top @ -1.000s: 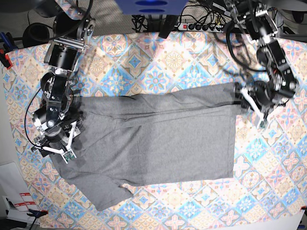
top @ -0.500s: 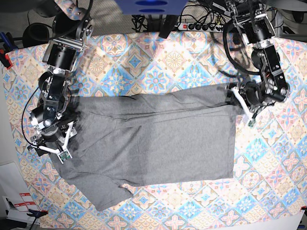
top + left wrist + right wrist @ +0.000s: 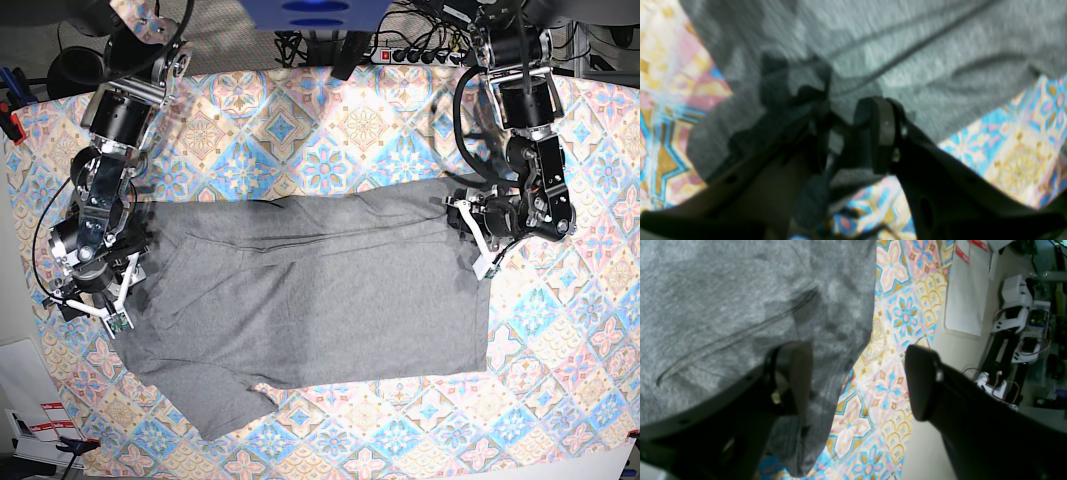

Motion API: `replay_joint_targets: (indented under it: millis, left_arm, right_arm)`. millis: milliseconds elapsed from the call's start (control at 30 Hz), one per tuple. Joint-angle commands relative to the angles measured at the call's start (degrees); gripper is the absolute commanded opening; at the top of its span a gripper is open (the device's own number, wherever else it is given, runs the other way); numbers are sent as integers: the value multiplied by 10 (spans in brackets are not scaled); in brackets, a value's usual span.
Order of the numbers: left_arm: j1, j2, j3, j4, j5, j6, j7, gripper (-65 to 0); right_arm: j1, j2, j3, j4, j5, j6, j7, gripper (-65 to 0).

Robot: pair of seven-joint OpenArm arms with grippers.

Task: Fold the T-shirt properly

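A: Where is the T-shirt (image 3: 320,300) found?

B: It is spread flat across the middle of the base view, on the tile-patterned cloth (image 3: 330,150) that covers the table. One sleeve is seen pointing toward the lower left of the frame.

A: And the left gripper (image 3: 478,240)?

B: It is seen at the right of the base view, at the shirt's upper right corner. In the left wrist view, grey fabric is seen between its dark fingers (image 3: 885,133), and the jaws are still part open over the T-shirt's edge, though that picture is blurred.

A: The right gripper (image 3: 105,310)?

B: It is placed at the left of the base view, over the shirt's left edge. In the right wrist view its jaws are spread wide: one finger (image 3: 796,373) is laid over grey fabric, the other over the patterned cloth beside it. Nothing is gripped there.
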Motion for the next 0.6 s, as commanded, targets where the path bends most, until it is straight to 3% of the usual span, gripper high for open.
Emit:
replay_joint_targets:
  millis: [0,167,267,467,567]
  left_arm:
    - [-1,-7,-1,42,-9,-3,0,-450]
    - [64,8,-4,244,-3,-2,62,-450]
    - [82,6,-4,264,-2,0,93,-453]
    - [108,5,-4,262,49,1,93,-648]
    - [103,8,-4,231,84,-1,93,-650]
  right_arm:
    - [15,5,1,11,1,-5,10,-224]
    - [16,5,-3,9,1,-5,10,-224]
    - [15,5,-3,10,1,-5,10,-224]
    - [15,5,-3,10,1,-5,10,-224]
    - [14,5,-2,11,1,-5,10,-224]
